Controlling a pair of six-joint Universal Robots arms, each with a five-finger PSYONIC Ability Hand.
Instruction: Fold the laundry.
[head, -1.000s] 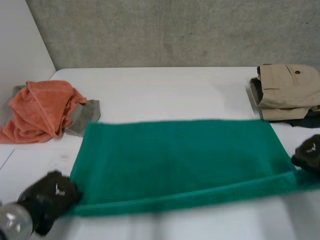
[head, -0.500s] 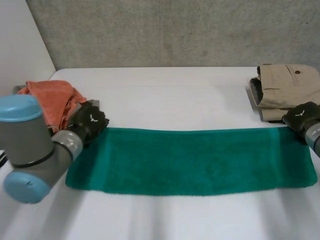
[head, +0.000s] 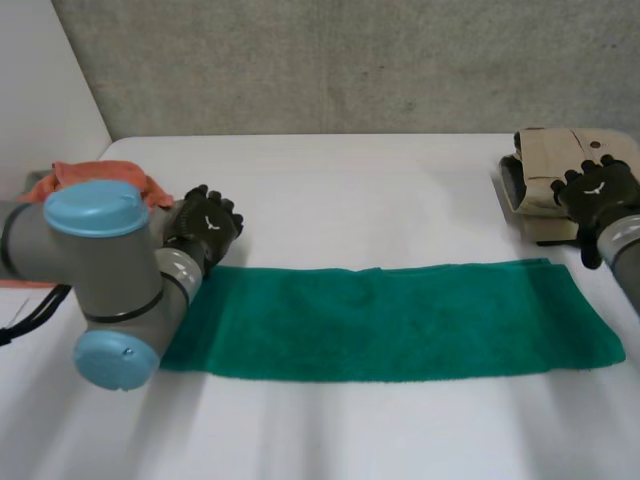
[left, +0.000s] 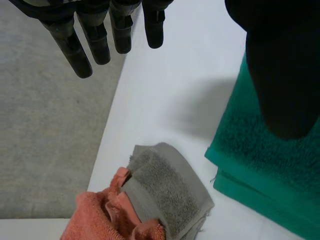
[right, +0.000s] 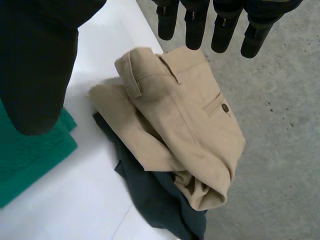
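A green towel (head: 390, 320) lies folded into a long strip across the white table (head: 330, 190). My left hand (head: 205, 225) hovers just past the towel's left far corner, fingers (left: 95, 37) straight and apart from the thumb, holding nothing. The towel's layered corner (left: 260, 170) shows under its thumb. My right hand (head: 597, 188) is above the towel's right far corner, over the folded clothes, and its fingers (right: 220, 25) are straight with nothing between them. The towel's other corner (right: 30, 155) lies below that thumb.
An orange towel (left: 100, 220) and a grey cloth (left: 167, 187) are heaped at the table's left edge, close to my left hand. Folded beige trousers (right: 185, 125) on a dark garment (right: 155, 200) sit at the right edge. My left arm (head: 110, 290) lies over the front left.
Both hands carried the towel's near edge away from me, laid it over the far edge, then let go and lifted off. The towel is now a narrower strip.
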